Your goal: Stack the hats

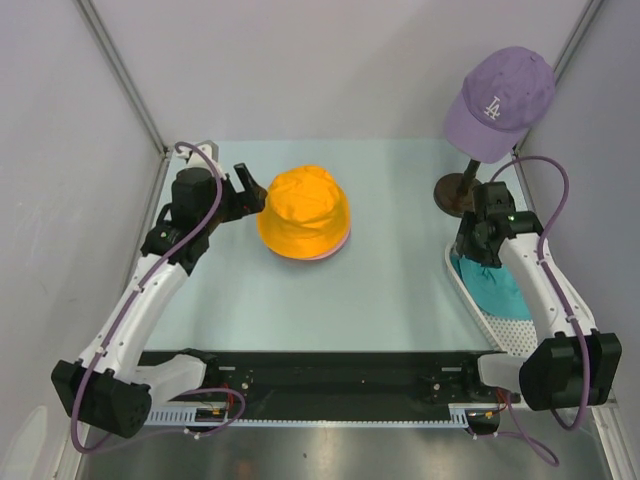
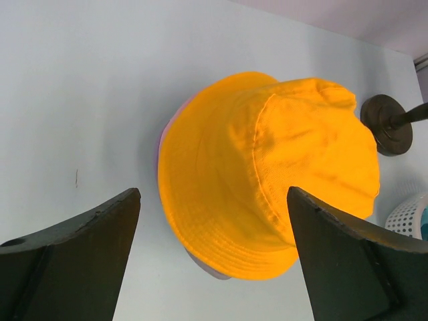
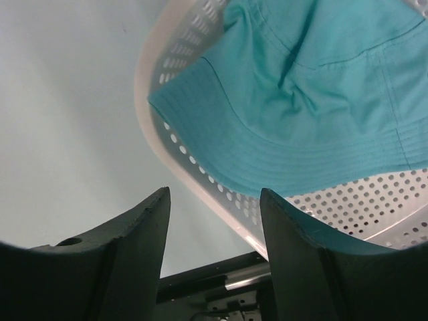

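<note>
Sitting crown-up, brim down, orange hat point(image 1: 304, 210) covers pink hat point(image 1: 339, 245).

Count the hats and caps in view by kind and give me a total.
Bucket hats: 3 - orange bucket hat, teal bucket hat, pinkish brim showing under the orange one
Baseball caps: 1 - purple baseball cap
Total: 4; any further hat under the orange one is hidden.

Pale walls point(image 1: 330, 60) enclose light-blue table point(image 1: 250, 300)
</note>
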You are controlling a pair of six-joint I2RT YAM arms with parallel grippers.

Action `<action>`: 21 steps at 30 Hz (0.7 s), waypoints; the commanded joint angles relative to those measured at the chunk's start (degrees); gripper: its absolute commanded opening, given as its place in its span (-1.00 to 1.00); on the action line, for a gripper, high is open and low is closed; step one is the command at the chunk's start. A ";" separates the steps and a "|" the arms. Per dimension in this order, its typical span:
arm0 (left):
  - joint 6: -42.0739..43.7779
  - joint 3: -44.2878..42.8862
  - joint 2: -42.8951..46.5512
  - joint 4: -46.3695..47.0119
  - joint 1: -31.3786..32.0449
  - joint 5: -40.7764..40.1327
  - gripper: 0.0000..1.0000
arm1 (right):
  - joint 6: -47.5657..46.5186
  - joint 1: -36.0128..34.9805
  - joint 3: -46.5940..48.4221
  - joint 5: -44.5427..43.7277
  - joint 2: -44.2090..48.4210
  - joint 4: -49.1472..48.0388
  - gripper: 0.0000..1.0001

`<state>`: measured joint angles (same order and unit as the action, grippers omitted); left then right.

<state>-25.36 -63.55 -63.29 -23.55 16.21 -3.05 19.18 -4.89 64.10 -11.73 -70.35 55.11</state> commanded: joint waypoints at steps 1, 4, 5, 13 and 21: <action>0.32 -1.23 2.29 -0.17 0.76 -3.36 0.91 | -2.13 0.23 -0.81 -2.51 -2.15 -0.53 0.18; 0.40 0.18 4.22 -0.79 0.84 -4.33 0.91 | -3.09 0.31 -0.82 -2.87 -4.96 -2.29 0.15; 0.58 0.35 4.66 -1.06 0.76 -4.42 0.92 | -3.36 0.40 -0.73 -2.69 -5.58 -2.99 0.14; 1.46 -0.52 6.51 -3.78 0.84 -5.21 0.92 | -3.80 0.31 -1.51 -0.58 -8.40 -6.59 0.11; 3.30 -3.07 5.90 -3.26 0.93 -3.37 0.91 | -5.29 0.31 -3.10 -2.07 -12.62 -8.00 -0.12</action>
<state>-24.80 -63.35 -57.63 -27.70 16.71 -7.33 15.44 -4.73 61.47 -12.47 -81.73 48.40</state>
